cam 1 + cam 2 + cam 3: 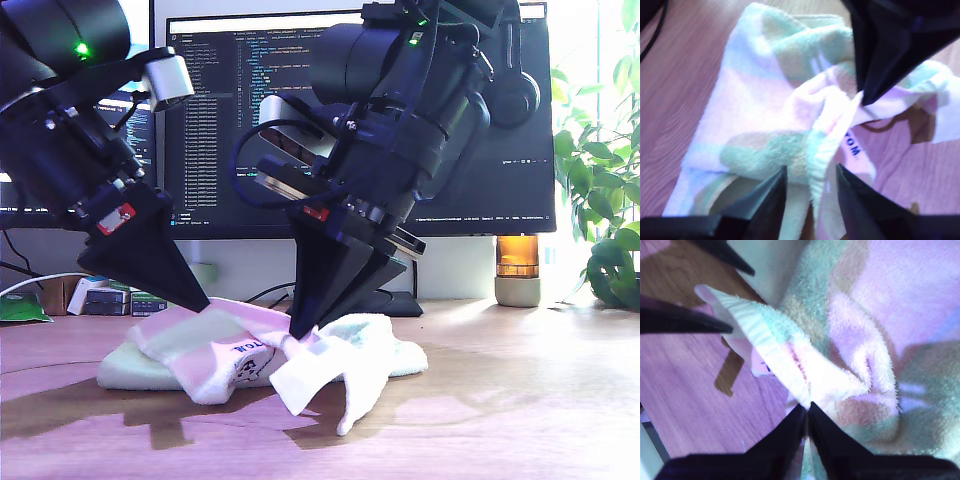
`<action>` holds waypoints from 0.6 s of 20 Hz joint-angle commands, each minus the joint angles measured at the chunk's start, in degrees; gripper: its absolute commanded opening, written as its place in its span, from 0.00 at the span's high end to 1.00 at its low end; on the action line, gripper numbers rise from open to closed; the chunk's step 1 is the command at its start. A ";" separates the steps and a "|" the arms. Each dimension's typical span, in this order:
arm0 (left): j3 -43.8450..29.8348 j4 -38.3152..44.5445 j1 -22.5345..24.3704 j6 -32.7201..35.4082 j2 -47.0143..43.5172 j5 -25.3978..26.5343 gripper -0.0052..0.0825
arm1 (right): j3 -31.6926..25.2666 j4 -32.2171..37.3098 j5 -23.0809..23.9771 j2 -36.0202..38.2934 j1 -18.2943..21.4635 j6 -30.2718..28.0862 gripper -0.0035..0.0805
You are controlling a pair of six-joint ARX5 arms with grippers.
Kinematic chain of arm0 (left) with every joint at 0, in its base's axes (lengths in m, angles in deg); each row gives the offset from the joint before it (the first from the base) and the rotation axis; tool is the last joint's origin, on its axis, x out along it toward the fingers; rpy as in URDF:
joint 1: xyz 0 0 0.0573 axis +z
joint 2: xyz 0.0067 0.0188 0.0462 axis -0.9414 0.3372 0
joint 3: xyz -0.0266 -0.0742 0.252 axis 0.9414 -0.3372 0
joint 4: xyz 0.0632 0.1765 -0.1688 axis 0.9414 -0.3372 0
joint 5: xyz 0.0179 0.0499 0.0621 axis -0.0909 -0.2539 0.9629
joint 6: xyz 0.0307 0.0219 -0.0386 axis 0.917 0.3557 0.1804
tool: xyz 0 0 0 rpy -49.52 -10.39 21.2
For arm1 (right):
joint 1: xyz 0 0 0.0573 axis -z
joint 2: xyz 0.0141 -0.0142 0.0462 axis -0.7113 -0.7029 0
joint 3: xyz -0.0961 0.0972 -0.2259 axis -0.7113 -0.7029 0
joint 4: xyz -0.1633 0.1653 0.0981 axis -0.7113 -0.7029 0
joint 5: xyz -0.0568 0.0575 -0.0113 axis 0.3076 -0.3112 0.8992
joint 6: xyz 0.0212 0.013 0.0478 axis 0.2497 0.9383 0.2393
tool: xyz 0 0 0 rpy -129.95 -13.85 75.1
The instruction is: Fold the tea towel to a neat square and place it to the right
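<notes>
Wooden desk [520, 400] | tea towel [200, 350] crumpled | second tool [300, 335] pinching it | first tool [205, 303] parted.

You are looking across a warm brown wooden tabletop [520, 400] with sunlight falling in bright patches. Behind it stands a wide black computer monitor [500, 150] showing lines of code on a dark screen. At the exterior view's right, a leafy green houseplant [600, 200] sits by a bright window, near a small amber-glowing lamp on a pale base [517, 270]. A white wall shows below the monitor.
</notes>
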 commanded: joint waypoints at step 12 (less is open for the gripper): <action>-1.11 -1.25 2.23 3.65 3.74 1.75 0.59 | 0.13 -0.15 -0.37 0.24 0.09 0.02 0.97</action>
